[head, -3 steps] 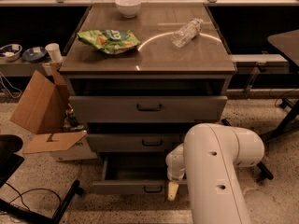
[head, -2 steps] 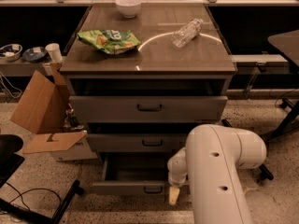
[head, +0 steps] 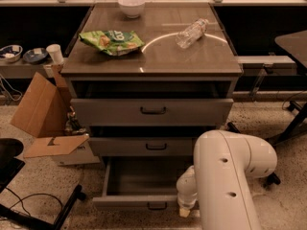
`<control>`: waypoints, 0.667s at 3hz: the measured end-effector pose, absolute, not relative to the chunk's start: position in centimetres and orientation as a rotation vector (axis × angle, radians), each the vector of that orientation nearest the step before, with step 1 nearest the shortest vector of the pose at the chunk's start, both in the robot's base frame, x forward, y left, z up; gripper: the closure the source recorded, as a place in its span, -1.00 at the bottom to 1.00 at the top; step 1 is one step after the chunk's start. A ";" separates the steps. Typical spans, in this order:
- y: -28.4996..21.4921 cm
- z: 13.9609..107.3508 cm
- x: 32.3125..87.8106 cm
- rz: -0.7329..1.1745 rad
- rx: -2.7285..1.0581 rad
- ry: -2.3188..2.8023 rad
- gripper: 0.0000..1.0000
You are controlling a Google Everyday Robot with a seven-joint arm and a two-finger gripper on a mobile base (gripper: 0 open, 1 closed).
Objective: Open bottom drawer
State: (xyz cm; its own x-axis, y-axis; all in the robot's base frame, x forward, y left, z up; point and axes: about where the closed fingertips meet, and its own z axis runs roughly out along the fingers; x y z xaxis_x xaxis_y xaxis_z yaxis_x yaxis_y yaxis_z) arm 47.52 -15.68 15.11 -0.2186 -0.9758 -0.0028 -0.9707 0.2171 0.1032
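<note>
The bottom drawer point(head: 139, 202) is the lowest of three grey drawers in the cabinet. It stands pulled out, showing its plain grey tray point(head: 144, 176) and a small black loop handle point(head: 157, 206) on the slim front. My gripper point(head: 185, 210) is low at the drawer's right front corner, just right of the handle. Most of it is hidden behind my white arm point(head: 230, 176).
The middle drawer point(head: 148, 146) and top drawer point(head: 152, 111) are each slightly out. On the cabinet top lie a green chip bag point(head: 111, 41), a plastic bottle point(head: 192, 32) and a white bowl point(head: 131, 5). An open cardboard box point(head: 45, 114) stands left, a chair base point(head: 29, 210) lower left.
My arm and gripper have drawn back toward the camera, and the bottom drawer has come further out, showing more of its tray.
</note>
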 end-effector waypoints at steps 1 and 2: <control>-15.7 15.1 47.7 -0.127 1.923 -2.401 0.54; -17.3 15.4 44.6 -0.102 1.893 -2.381 0.99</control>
State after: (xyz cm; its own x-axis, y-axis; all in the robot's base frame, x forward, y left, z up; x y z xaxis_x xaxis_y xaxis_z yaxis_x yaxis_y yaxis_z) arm 44.62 -17.35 15.38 -0.2234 -0.9741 0.0354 -0.9675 0.2260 0.1134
